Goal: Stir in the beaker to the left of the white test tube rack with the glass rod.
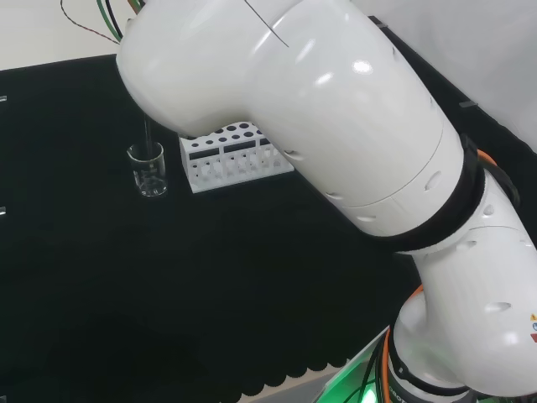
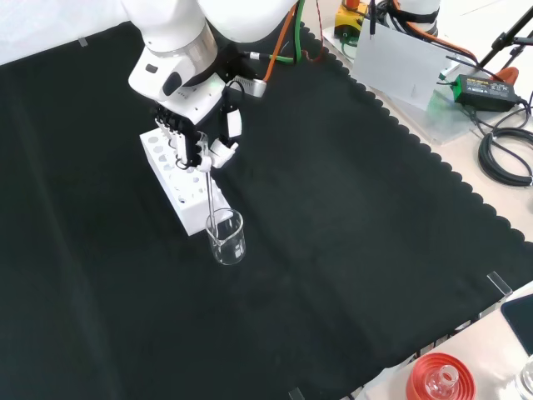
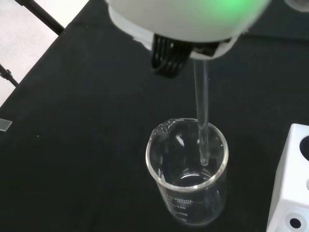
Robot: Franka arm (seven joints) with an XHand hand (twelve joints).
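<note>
I have the thin clear glass rod point(image 3: 202, 121) standing nearly upright with its lower end inside the clear glass beaker point(image 3: 187, 188), tip below the rim and short of the base as far as I can judge from the wrist view. The beaker looks empty to me, though clear liquid would be hard to spot. In the front view the rod point(image 2: 215, 204) runs down from the black and white hand point(image 2: 198, 142), whose fingers are curled and pinching its upper end, to the beaker point(image 2: 226, 237).

I expect the rod to be stiff, light, slippery and brittle, so I want the hold kept at the top, well clear of the rim, and the circles kept small. Knocking the rod on the wall could chip the glass or tip the beaker, which is light and stands loose on the black cloth point(image 2: 350, 250).

The white plastic test tube rack point(image 2: 176, 185) sits just beside the beaker, behind it in the front view. In the head view the rack point(image 1: 233, 156) is to the right of the beaker point(image 1: 148, 169), so my sweep has little room on that side.
</note>
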